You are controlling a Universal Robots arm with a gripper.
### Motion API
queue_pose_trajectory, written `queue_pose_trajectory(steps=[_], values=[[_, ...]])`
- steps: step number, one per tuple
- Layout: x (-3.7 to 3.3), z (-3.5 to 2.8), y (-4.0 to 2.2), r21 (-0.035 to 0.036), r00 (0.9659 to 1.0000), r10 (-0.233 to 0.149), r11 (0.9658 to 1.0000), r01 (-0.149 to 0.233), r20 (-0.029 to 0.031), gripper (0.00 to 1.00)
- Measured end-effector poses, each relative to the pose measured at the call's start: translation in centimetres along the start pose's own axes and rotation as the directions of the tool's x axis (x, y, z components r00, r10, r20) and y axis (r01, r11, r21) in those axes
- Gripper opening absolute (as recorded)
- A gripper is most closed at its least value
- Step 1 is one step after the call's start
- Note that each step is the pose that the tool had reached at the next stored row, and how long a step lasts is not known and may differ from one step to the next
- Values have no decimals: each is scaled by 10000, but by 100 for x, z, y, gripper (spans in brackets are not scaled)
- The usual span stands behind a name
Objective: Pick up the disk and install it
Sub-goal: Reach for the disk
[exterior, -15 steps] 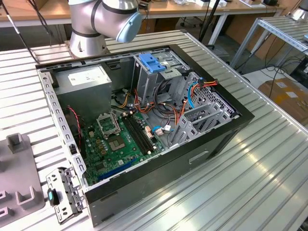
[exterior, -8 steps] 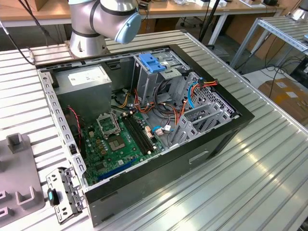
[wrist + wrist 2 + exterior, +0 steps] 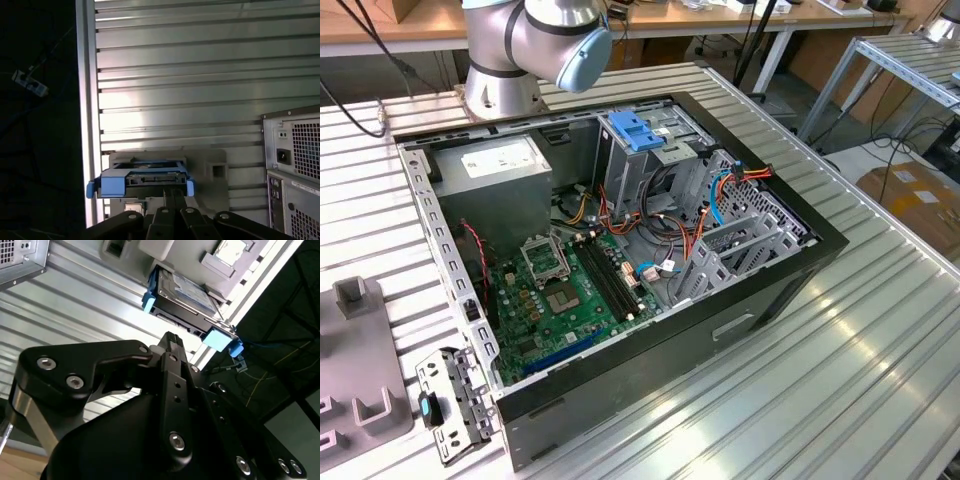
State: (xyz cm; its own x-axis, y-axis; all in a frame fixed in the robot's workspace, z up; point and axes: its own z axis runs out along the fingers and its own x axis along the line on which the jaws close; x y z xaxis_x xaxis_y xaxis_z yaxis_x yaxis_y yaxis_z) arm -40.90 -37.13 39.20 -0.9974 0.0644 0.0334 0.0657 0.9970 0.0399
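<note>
The disk [image 3: 145, 180] is a flat silver drive in a blue plastic carrier. It rests on a grey holder [image 3: 215, 160] at the edge of the ribbed metal table. In the second wrist view the disk [image 3: 187, 300] shows its labelled face and blue end tabs. My gripper [image 3: 173, 192] hangs just short of the disk's near edge, its black fingers drawn together with nothing between them. The second wrist view shows the gripper [image 3: 172, 337] tip close below the disk, apart from it.
The open computer case [image 3: 620, 250] lies on the table, with a metal drive cage topped by a blue bracket [image 3: 635, 130] and a grey power supply [image 3: 505, 170]. The case's rear panel [image 3: 295, 165] stands near the holder. A grey fixture [image 3: 360, 350] sits at the exterior view's left.
</note>
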Motion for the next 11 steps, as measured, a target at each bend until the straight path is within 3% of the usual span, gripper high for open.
queue_pose_trajectory(steps=[2,5,11], values=[[33,11,-3,4,10000,-76,10000,76,-12,11],[154,42,-12,4,9999,-100,10000,100,-12,11],[540,122,-40,5,9999,-100,10000,100,-13,11]])
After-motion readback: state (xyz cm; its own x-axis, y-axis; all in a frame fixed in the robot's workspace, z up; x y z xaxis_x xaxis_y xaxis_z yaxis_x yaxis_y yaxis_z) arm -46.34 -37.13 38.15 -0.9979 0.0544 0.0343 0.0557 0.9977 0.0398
